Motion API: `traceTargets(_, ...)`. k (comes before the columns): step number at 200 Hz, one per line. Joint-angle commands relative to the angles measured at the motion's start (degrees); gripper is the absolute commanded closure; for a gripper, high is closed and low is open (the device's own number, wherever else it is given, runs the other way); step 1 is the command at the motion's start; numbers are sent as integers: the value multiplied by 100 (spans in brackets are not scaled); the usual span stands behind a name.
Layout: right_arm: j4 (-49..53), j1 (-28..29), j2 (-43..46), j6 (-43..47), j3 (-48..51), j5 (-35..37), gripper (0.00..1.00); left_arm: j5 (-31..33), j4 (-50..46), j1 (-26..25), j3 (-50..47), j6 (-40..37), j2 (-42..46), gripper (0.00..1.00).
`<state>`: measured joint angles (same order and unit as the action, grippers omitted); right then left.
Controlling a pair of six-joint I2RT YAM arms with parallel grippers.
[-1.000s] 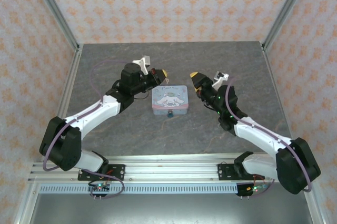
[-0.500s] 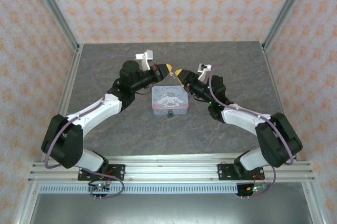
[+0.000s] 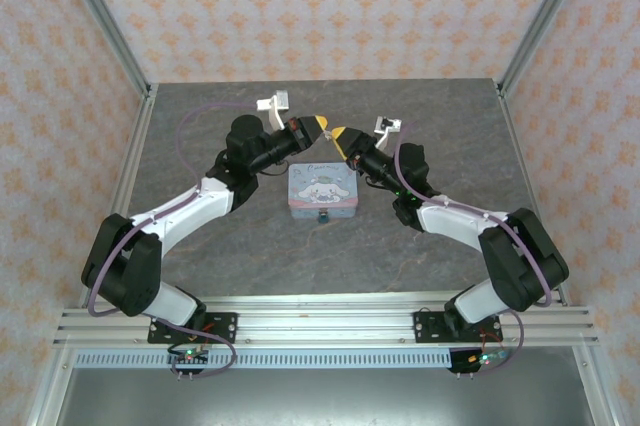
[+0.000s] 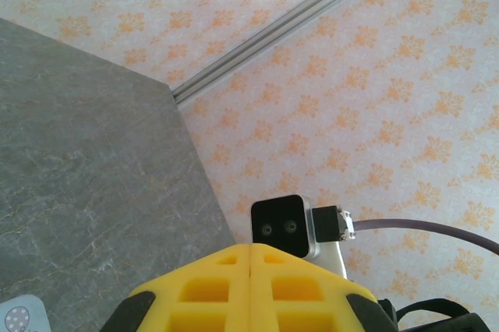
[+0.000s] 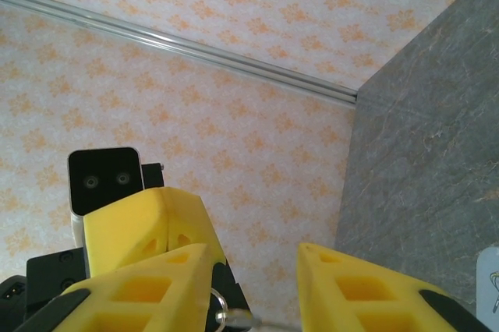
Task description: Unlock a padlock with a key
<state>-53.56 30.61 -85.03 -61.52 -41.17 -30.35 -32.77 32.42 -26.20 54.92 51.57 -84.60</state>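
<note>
Yellow left end effector (image 4: 249, 248) was pressed together, my right end effector (image 5: 253, 277) spread. I judged the tiny blue-teal padlock (image 3: 323, 216) on the pastel cartoon-dog tin box (image 3: 322, 186) not yet unlocked.

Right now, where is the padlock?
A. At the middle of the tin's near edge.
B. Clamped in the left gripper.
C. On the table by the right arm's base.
A: the small blue padlock sits at the near edge of the cartoon-dog tin, while the left gripper and right gripper are close together on its far side.
</note>
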Motion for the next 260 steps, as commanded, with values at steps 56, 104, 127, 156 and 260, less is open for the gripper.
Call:
traceTargets(56,-685,66,1,-132,-199,159,67,-74,203,9,-148,81,-22,100)
traceTargets(104,-742,266,-276,-145,-413,-2,68,-45,240,10,-135,148,-44,100)
traceTargets(127,-787,322,-328,-157,-394,0,69,-28,238,12,-119,160,-37,100)
traceTargets(156,-839,324,-289,-150,-247,63,72,33,258,9,-119,198,-48,100)
traceTargets(260,-1086,331,-238,-207,174,117,68,219,308,14,-145,292,-74,100)
